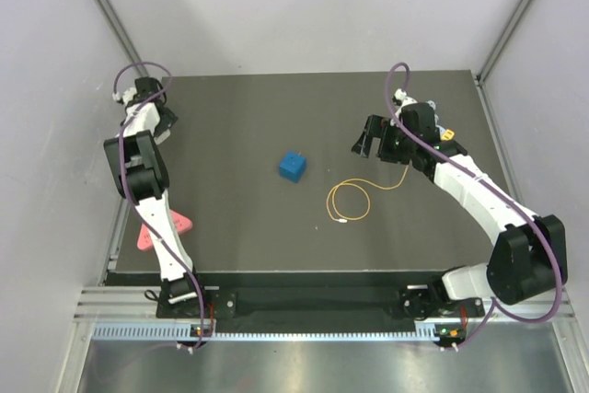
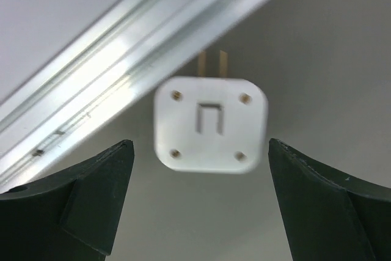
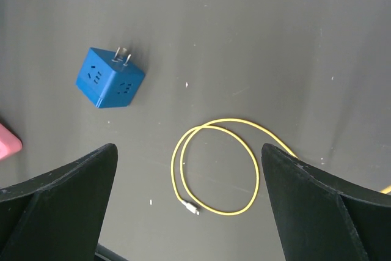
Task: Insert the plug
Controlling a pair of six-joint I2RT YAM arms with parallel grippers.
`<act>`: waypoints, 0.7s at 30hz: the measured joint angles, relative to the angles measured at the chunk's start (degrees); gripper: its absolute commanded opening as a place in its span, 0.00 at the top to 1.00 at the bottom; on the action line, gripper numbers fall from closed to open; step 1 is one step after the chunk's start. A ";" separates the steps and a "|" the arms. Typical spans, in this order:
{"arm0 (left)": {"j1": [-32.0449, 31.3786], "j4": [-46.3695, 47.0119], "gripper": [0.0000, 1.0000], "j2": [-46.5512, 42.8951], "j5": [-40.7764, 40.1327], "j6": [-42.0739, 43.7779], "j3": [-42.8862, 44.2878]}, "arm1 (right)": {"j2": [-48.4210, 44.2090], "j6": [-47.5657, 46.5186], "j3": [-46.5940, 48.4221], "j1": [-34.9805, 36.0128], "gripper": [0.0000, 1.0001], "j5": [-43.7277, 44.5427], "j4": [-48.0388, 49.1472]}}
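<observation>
Jaws of the left gripper (image 2: 200,145) and right gripper (image 3: 188,148) stand wide apart, empty, the left straddling a white pronged adapter (image 2: 211,125) without touching. The plug (image 1: 447,134), that white adapter, lies at about 10 o'clock from the blue socket cube (image 1: 293,167), partly hidden by the left gripper, a separate yellow cable (image 1: 350,202) looped at 4 o'clock. It looks light, rigid and smooth: pinch its flat sides, never the limp cable.
</observation>
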 measured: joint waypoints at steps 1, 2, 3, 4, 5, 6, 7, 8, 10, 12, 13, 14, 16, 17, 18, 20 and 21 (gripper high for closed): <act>0.35 0.02 0.05 0.44 -0.57 -0.20 0.00 | 0.13 -0.07 0.00 0.00 0.00 0.04 0.02; 0.72 0.04 0.06 0.63 -0.94 -0.39 0.00 | 0.13 -0.20 0.00 0.00 0.00 0.07 -0.02; 1.11 0.07 0.07 0.92 -1.03 -0.46 0.00 | 0.13 -0.24 0.00 0.00 0.00 0.11 0.02; 1.60 0.17 0.09 1.07 -0.79 -0.50 0.00 | 0.13 -0.31 0.00 0.00 0.00 0.13 0.13; 2.10 0.52 0.10 1.18 -0.31 -0.61 0.00 | 0.13 -0.44 0.00 0.00 0.00 0.17 0.17; 2.45 0.92 0.10 1.31 0.37 -0.57 0.00 | 0.13 -0.55 0.00 0.00 0.00 0.33 0.13; 2.78 1.53 0.12 1.42 0.96 -0.35 0.00 | 0.13 -0.70 0.00 0.00 0.00 0.46 0.17; 3.02 2.12 0.14 1.42 1.90 -0.20 0.00 | 0.13 -0.79 0.00 0.00 0.00 0.55 0.20; 3.37 3.19 0.19 1.44 3.61 0.15 0.00 | 0.13 -0.87 0.00 0.00 0.00 0.76 0.11; 3.58 4.17 0.24 1.51 5.07 0.72 0.00 | 0.15 -0.87 0.00 0.00 0.00 0.98 0.13; 3.63 4.48 0.26 1.51 6.01 0.96 0.00 | 0.13 -0.87 0.00 0.00 0.00 1.03 0.11; 3.63 4.85 0.34 1.51 7.21 1.11 -0.02 | 0.13 -0.87 0.00 0.00 0.00 1.18 0.11; 3.56 6.21 0.45 1.40 9.75 1.31 -0.44 | 0.13 -0.87 0.00 0.02 0.00 1.42 0.09; 3.52 7.45 0.56 1.01 11.47 1.33 -1.29 | 0.13 -0.83 0.00 0.02 0.00 1.64 0.11; 3.52 8.33 0.65 0.33 13.53 1.25 -2.32 | 0.13 -0.76 0.00 0.04 0.00 2.14 0.20; 3.45 9.03 0.82 -1.05 17.09 1.14 -4.37 | 0.13 -0.28 -0.15 0.04 0.00 3.45 0.50; 3.37 8.98 0.95 -1.95 18.71 0.92 -5.40 | 0.15 0.11 -0.31 0.11 0.00 4.04 0.57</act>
